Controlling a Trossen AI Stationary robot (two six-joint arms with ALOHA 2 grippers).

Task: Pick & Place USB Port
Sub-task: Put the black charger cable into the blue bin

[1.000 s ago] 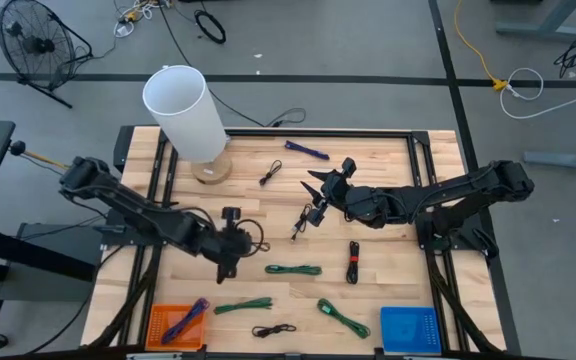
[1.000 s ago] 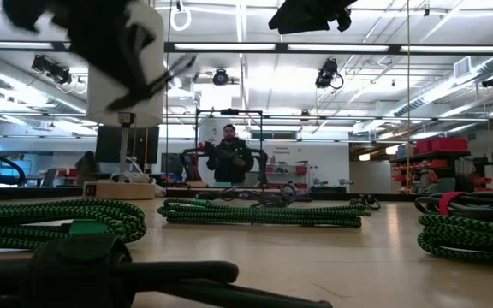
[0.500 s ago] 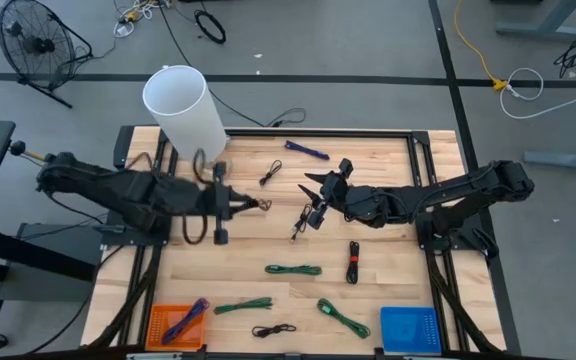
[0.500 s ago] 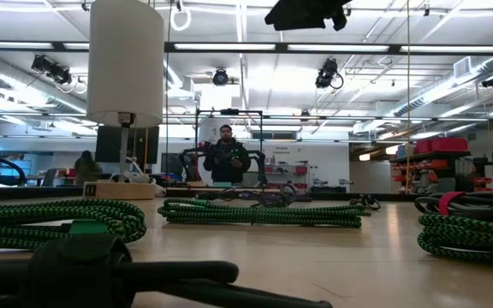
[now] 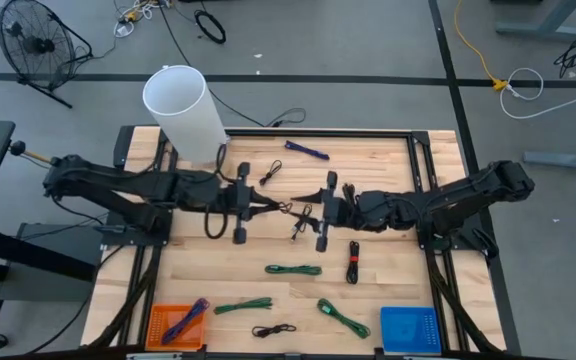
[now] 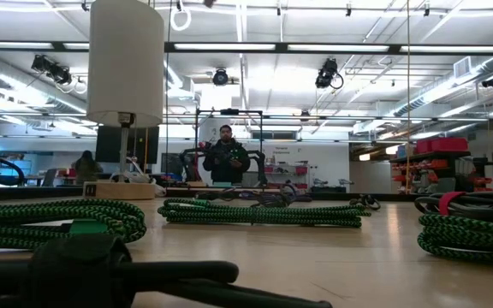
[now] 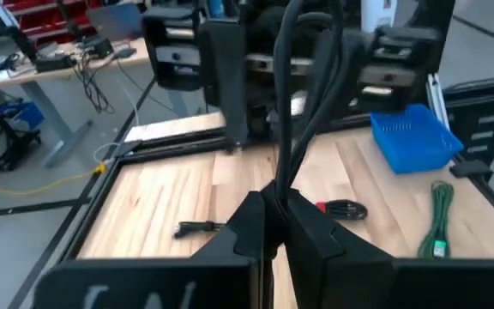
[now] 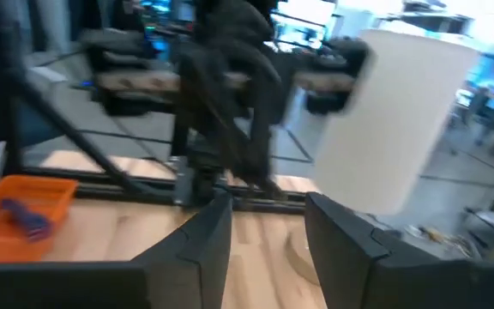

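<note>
Since a moment ago the left gripper has carried its black cable inward to mid-table, and the right gripper has swung round to face it. The cable is a thin, dark loop, clamped between the left fingers and hanging above the wooden table — its long axis runs toward the right gripper. Both arms stretch high — the right fingers stand apart, empty.

a light wooden slatted worktop sits on a grey concrete floor strewn with cables. a black floor fan stands nearby. bright ceiling strip lights cross the hall, where a person stands.
</note>
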